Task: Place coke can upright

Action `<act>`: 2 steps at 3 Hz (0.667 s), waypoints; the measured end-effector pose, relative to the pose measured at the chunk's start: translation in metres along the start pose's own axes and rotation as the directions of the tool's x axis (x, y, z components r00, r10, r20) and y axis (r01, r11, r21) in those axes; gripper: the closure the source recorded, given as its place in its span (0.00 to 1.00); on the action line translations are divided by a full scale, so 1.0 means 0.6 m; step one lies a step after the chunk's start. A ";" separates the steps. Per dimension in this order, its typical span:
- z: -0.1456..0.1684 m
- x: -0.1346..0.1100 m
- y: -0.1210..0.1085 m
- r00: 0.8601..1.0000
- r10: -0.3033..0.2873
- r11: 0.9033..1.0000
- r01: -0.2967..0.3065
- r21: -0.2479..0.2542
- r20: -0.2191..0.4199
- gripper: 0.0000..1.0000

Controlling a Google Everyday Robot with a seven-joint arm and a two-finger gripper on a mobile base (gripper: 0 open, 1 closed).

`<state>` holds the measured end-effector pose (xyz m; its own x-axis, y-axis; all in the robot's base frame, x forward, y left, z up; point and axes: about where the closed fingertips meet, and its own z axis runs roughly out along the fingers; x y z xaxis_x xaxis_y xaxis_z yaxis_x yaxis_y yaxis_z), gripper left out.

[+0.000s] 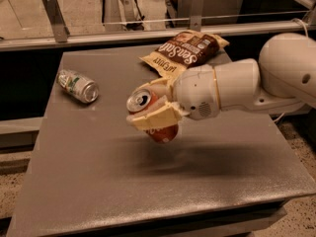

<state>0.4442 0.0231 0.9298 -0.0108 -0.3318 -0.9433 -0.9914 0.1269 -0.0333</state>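
The red coke can point(157, 127) hangs in the air above the middle of the grey table point(98, 172), tilted, with its silver top facing up and to the left. My gripper point(153, 113) is shut on the coke can, its cream fingers point(158, 118) clamped across the can's body. The white arm reaches in from the right. The can does not touch the table; its shadow lies on the surface below it.
A silver-and-green can point(77, 85) lies on its side at the table's left rear. A brown and yellow chip bag point(185, 53) lies at the rear middle, just behind the gripper. A metal rail runs behind the table.
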 end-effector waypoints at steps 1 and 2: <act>-0.004 -0.001 0.014 0.988 0.017 0.999 -0.012 -0.033 0.154 1.00; -0.005 0.008 0.030 0.966 0.043 0.997 -0.024 -0.076 0.256 0.82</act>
<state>0.4257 0.0208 0.9257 -0.0197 -0.0756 -0.9969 -0.9979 0.0631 0.0150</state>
